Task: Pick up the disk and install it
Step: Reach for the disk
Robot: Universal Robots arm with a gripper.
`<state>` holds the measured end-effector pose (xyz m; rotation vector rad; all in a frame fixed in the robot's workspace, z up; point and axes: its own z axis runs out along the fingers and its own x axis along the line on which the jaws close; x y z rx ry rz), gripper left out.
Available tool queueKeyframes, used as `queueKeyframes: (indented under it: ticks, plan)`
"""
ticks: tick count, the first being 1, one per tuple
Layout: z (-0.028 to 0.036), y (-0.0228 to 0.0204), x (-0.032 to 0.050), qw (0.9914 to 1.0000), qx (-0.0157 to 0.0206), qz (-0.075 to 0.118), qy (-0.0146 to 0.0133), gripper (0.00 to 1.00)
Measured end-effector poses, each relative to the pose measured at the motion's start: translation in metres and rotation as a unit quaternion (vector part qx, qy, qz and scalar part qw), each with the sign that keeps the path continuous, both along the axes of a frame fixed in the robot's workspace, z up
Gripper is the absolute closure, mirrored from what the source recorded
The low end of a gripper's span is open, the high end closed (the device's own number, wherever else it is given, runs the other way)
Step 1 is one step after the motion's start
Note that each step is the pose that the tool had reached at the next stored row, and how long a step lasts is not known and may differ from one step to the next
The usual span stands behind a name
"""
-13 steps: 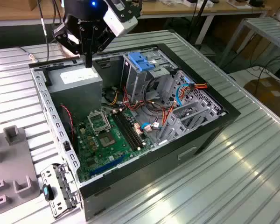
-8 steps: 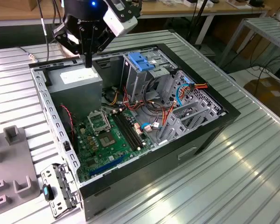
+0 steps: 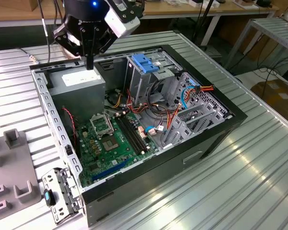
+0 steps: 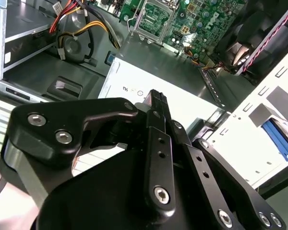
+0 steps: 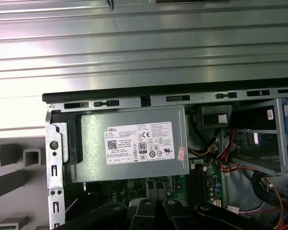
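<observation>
Your gripper (image 3: pixel 89 61) hangs over the far corner of the open computer case (image 3: pixel 209 139), at the exterior view's left. Its fingers (image 4: pixel 156 98) are pressed together with nothing between them. The tips point down at the grey power-supply box (image 3: pixel 79 84), close above its top face near the white sticker. You cannot tell whether they touch it.

The case's own swung-open slot latch is the flat silver piece with a blue part at one edge. It lies outside the case by its near corner at the exterior view's left, close to the counter's near edge. It is well apart from the gripper, with the whole length of the case's perforated side rail (image 3: pixel 53 120) running between them. Grey fixture blocks (image 3: pixel 12 139) stand near it on the ribbed metal counter (image 3: pixel 249 182), toward that same left edge.

Inside the case, the green motherboard (image 3: pixel 110 139) lies on the floor right next to the power-supply box. Past it, toward the exterior view's right, stands the grey metal cage (image 3: pixel 139 81) with a blue latch (image 3: pixel 146 64) on top. Red, yellow, orange and blue cables (image 3: pixel 168 120) crowd the space around the cage and the metal bays along the case's right side, and some trail down over the motherboard's edge.

In the first wrist view the power-supply box sits tight in the case corner against the side rail. A bundle of red and yellow wires comes out beside it, just where the cage begins.
</observation>
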<state>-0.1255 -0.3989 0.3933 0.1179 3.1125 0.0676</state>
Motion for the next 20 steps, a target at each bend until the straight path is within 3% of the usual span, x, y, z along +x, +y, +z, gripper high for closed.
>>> queueKeyframes:
  ticks: [20]
  plan:
    - [0.0000, 0.0000, -0.0128, 1.00000, 0.0000, 0.000, 0.0000, 0.89]
